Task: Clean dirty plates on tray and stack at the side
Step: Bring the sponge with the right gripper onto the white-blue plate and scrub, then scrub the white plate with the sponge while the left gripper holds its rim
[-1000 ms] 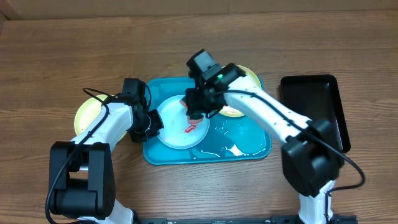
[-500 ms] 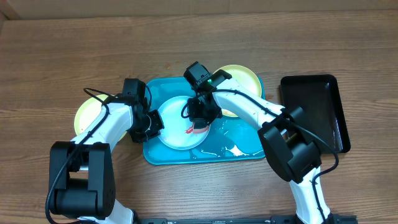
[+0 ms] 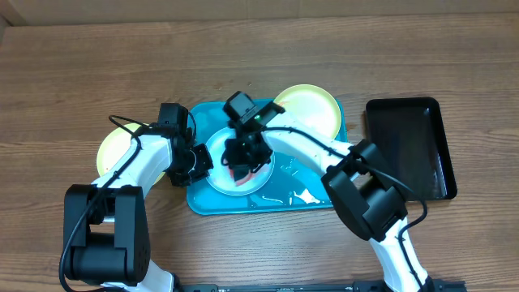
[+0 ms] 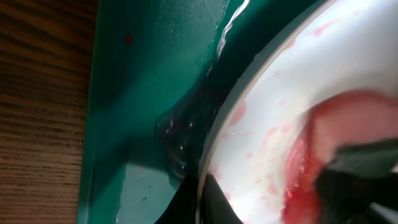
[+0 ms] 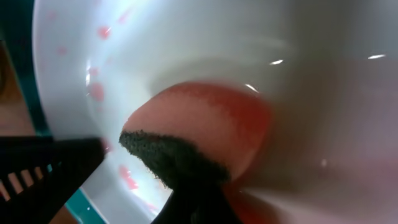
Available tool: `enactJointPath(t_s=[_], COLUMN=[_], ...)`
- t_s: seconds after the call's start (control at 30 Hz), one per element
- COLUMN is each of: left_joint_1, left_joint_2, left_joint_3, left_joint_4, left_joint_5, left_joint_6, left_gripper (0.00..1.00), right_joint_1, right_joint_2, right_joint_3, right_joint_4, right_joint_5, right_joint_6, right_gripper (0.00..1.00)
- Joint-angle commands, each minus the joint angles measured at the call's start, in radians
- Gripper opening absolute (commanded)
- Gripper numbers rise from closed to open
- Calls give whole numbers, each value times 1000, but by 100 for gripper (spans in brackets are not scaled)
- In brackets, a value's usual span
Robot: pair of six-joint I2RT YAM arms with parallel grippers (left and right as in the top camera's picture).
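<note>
A pale plate (image 3: 219, 176) with red sauce smears lies on the left part of the turquoise tray (image 3: 318, 175). My left gripper (image 3: 200, 162) is shut on its left rim; in the left wrist view the fingers (image 4: 202, 202) pinch the plate (image 4: 280, 112) edge over the tray (image 4: 143, 93). My right gripper (image 3: 243, 154) is shut on a pink sponge (image 3: 243, 175) and presses it on the plate. The right wrist view shows the sponge (image 5: 199, 124), with its dark scouring side, on the smeared plate (image 5: 186, 43). A yellow-green plate (image 3: 310, 110) sits at the tray's back right. Another yellow-green plate (image 3: 111, 151) lies on the table to the left.
A glossy black tray (image 3: 407, 146) stands on the wooden table to the right of the turquoise tray. The turquoise tray's right half looks wet, with a small whitish glare (image 3: 306, 195) near its front edge. The left arm reaches over the left yellow-green plate.
My right gripper has moved left and forward across the plate with the sponge, covering the red smear. The back-right yellow-green plate is now uncovered. The left gripper has not moved.
</note>
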Motion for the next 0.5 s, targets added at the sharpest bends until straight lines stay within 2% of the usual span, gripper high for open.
enactJointPath(t_s=[0.0,0.1,0.3,0.4,0.47], left_joint_1=[-8,-7,13,33,39], left_joint_2=[0,0,0,0,0], left_joint_3=[-7,-7,-7,-7,-7], left_joint_4=[15,15,14,10,3], left_joint_5=[88,87,88,88,88], left_joint_6=[27,27,27,38,43], left_gripper=[4,4,4,4,4], right_joint_1=[15,-10,-38,-38,-38], right_joint_2=[61,61,61,61,64], right_joint_3=[-3,32,166,176,175], right_joint_4=[-28,-96,-297,-286,-255], right_joint_5=[-52,-22,346,499,526], right_joint_6=[-9,-61,-105,-105,-105], right_gripper=[4,4,4,4,4])
